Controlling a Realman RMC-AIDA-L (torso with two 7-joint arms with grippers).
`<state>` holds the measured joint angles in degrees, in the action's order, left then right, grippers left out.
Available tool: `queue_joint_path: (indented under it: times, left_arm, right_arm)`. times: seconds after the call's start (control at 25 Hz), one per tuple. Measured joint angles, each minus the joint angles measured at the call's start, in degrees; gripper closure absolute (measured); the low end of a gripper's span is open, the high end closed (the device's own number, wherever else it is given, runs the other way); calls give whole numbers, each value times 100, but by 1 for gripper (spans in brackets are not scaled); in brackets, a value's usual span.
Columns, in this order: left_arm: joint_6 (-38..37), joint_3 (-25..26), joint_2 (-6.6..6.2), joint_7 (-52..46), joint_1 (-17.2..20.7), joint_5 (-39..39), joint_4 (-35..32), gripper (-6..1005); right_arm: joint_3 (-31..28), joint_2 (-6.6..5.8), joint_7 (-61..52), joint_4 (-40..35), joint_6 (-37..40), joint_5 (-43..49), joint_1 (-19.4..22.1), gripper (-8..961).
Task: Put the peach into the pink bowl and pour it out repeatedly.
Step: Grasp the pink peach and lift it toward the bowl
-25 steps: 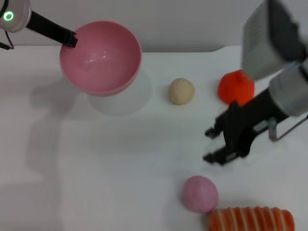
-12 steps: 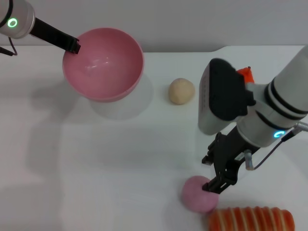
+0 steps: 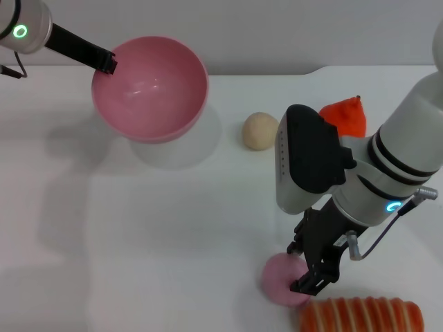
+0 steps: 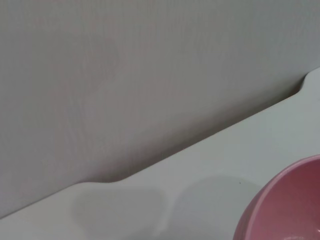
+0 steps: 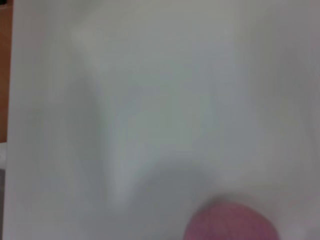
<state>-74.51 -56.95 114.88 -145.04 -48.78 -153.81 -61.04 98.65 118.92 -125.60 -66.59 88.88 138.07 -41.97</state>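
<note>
Right gripper (image 3: 310,266), fingers parted, directly over peach (image 3: 282,279) at near table edge | peach beside striped orange toy (image 3: 361,315) | left gripper (image 3: 105,63) clamped on raised pink bowl (image 3: 151,90), well apart

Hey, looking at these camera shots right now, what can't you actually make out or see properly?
- Right gripper on the peach: head view, its fingers cover the peach's right side, so contact is unclear.
- Peach in the right wrist view: blurred and cut off at the edge.
- Pink bowl: left wrist view shows only a rim section.
- Striped orange item: cut off at the edge.
</note>
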Motion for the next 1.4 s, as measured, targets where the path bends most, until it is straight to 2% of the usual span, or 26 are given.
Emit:
queue_joint_path:
  times: [0.28,0.48,0.84,0.92,1.16,1.32,1.36,1.4]
  left_arm:
    - [40,1,49,14,0,0,37,963]
    - [50,1,56,16,0,0,40,963]
    - [51,0,65,37,0,0,40,963]
    - [51,0,65,37,0,0,40,963]
    - [51,0,65,41,0,0,41,963]
    - [51,-14,48,68,38,1,40,963]
    - [34,-18,52,85,59,2,40,963]
    - [34,-18,52,85,59,2,40,963]
  right_arm:
    - [11,0,73,71,-14,-20,-4,407]
    - [14,0,82,99,-14,-18,-4,645]
    - [-42,-14,160,52,100,25,-5,879]
    - [-116,-15,159,-87,180,28,14,897]
    - [-951,-31,155,-1159,566,32,220,916]
    - [-1631,-17,160,-2363,797,23,399,905]
    - [-1914,-14,160,-3028,836,9,420,902]
    - [-1914,-14,160,-3028,836,9,420,899]
